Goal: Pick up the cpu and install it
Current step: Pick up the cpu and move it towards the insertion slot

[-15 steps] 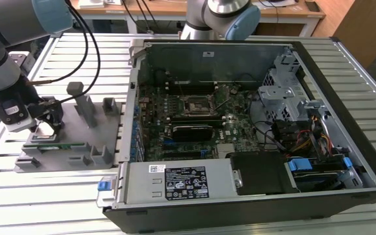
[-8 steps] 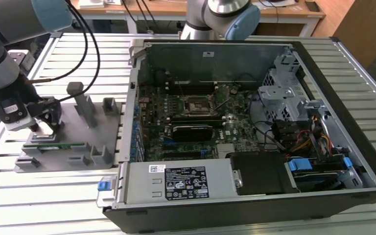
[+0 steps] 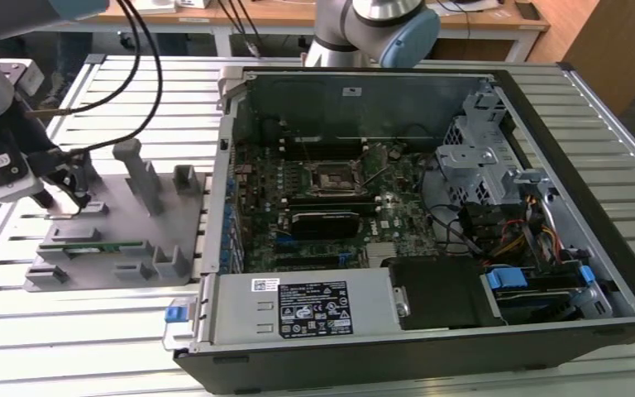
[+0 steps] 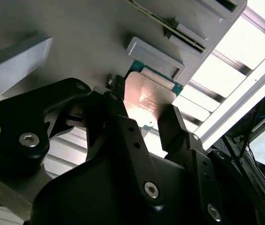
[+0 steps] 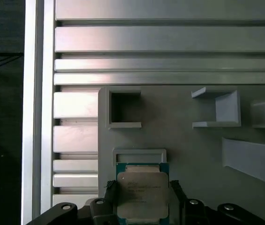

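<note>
Fingers (image 5: 112, 196) of my gripper (image 5: 143, 199) stand one on each side of the cpu (image 5: 142, 187), pressed against two opposite edges. As far as I can judge I am clamped on it, not released. The relation that matters is that the chip lies squarely between the pads, straight under my wrist and off to neither side.

It lies flat, metal top up, with a thin green rim showing round the lid. It is nearly square, so I read no real long axis. My grip runs across it, and its free edge points at a low grey stop (image 5: 139, 154), just beside it. From what I see, it has left its seat on the grey tray (image 3: 119, 252).

In the exterior view the tray lies at the left, and I am low over it. The socket (image 3: 334, 176) sits well apart to the right, on the board in the open case (image 3: 350, 368).
</note>
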`<state>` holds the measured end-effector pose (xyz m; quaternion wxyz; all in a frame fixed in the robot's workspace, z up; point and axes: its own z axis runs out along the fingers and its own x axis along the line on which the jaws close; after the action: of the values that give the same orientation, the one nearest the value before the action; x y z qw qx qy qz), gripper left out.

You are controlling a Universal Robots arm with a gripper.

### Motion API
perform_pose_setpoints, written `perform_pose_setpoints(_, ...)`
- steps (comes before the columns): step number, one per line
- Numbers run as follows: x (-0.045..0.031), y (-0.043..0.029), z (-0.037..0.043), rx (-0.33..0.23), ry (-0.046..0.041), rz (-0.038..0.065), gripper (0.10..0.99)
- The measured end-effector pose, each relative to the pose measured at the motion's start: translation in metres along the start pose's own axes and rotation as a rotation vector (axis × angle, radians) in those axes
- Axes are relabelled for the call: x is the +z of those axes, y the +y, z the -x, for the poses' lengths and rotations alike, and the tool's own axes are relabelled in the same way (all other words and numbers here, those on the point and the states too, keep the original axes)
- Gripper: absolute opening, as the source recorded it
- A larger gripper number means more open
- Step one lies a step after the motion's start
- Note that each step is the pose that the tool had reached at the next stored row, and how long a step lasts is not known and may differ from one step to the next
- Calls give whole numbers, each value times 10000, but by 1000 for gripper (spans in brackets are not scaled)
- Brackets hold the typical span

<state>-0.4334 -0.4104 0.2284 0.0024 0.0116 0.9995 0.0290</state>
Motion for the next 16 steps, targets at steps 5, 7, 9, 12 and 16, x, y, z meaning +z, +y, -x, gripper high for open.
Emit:
perform_pose_setpoints(5,-227,13,1,0,-1,10,525)
perform_pose_setpoints(7,-321,19,1,0,0,13,525)
perform_pose_setpoints(9,-411,24,2,0,1,14,525)
perform_pose_setpoints(12,-548,32,2,0,1,16,525)
perform_pose_setpoints(16,-729,42,3,0,-1,20,525)
